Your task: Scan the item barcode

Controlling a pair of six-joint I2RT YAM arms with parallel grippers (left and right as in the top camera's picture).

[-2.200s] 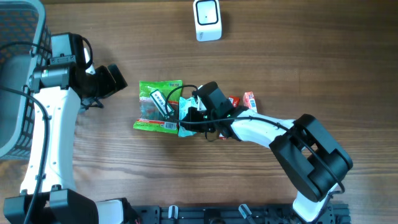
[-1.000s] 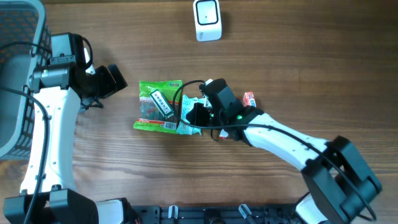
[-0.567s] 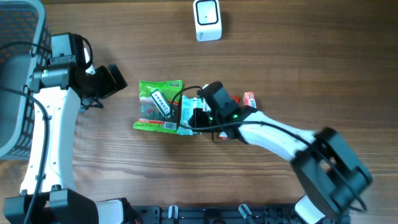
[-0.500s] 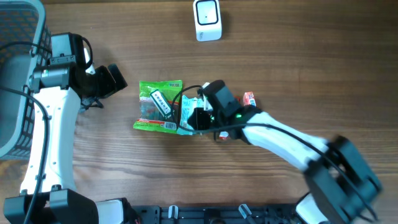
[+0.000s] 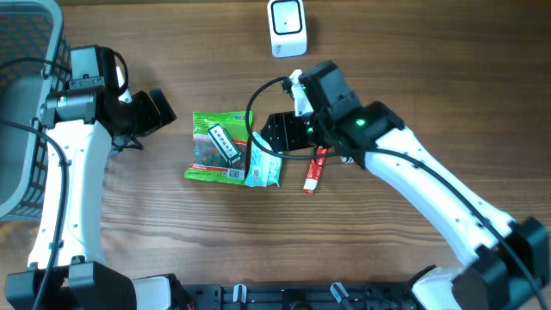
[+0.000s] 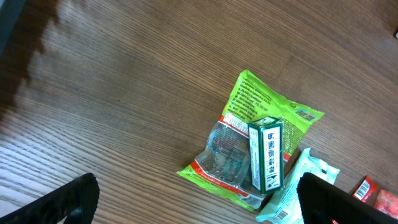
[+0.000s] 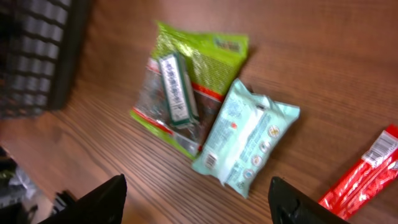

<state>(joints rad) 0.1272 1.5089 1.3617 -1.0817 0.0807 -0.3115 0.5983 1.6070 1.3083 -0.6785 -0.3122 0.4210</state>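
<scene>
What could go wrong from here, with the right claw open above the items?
The right claw is open and empty, so nothing is secured yet. The wipes pack touches the green bag, so a grab may pinch both. The small box lies loose on the bag and could slide off if that is lifted.

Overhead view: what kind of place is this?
Probably a mock checkout bench. There is a white scanner, packaged snacks such as the green packet laid out in front of it, and a mesh basket off to one side.
</scene>
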